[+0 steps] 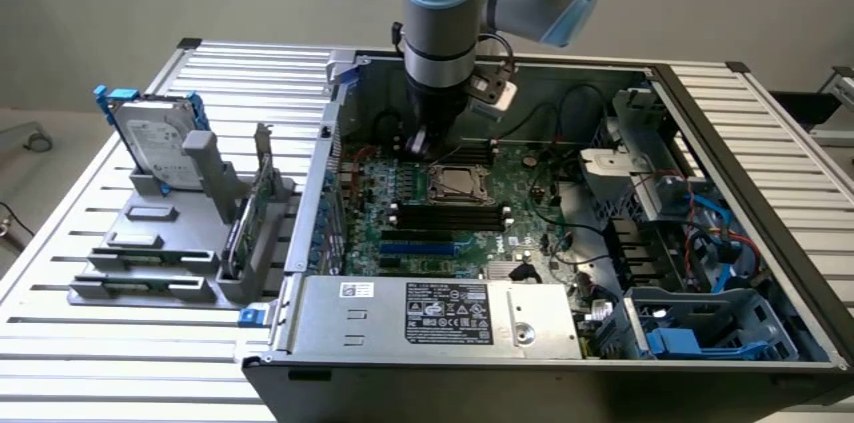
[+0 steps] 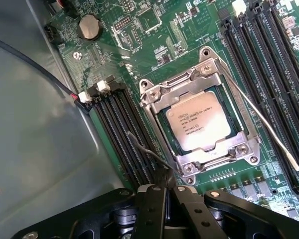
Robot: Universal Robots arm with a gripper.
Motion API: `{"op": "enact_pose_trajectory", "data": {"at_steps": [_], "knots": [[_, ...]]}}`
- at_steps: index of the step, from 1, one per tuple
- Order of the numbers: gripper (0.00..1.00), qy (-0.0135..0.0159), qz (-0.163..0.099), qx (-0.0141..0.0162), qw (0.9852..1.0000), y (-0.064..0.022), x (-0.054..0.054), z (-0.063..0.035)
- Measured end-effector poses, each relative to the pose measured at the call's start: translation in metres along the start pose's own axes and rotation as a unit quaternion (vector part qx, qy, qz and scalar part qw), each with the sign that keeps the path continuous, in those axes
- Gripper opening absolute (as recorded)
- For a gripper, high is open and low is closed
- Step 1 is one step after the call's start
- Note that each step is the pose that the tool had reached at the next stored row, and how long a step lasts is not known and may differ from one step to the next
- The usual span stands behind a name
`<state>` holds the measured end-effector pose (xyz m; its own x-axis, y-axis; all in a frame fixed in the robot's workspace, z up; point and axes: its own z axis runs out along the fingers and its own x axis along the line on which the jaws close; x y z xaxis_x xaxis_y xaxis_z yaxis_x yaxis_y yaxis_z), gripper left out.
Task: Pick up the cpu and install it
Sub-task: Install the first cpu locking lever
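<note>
- cpu is seen lying flat inside the metal socket frame on the green motherboard, with its silver-grey printed top facing up.
- In the exterior view the cpu is found near the middle of the board, within the open computer case.
- The gripper is held low, just beside the socket, and its black fingers are pressed together.
- The fingertips are placed at the end of a thin wire lever that runs beside the black memory slots; whether the wire is pinched cannot be told.
- A second wire lever is seen along the socket's opposite side.
- A hard drive is stood upright in a grey rack on the tabletop, to the exterior view's left of the case.
</note>
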<state>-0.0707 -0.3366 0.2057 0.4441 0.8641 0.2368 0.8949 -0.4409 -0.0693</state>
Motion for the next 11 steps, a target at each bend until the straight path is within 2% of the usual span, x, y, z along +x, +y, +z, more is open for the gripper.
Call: {"op": "enact_pose_trajectory", "data": {"at_steps": [11], "knots": [[0.11,-0.0016,0.003,-0.0018,1.0,0.0001,0.0003,0.0046]]}}
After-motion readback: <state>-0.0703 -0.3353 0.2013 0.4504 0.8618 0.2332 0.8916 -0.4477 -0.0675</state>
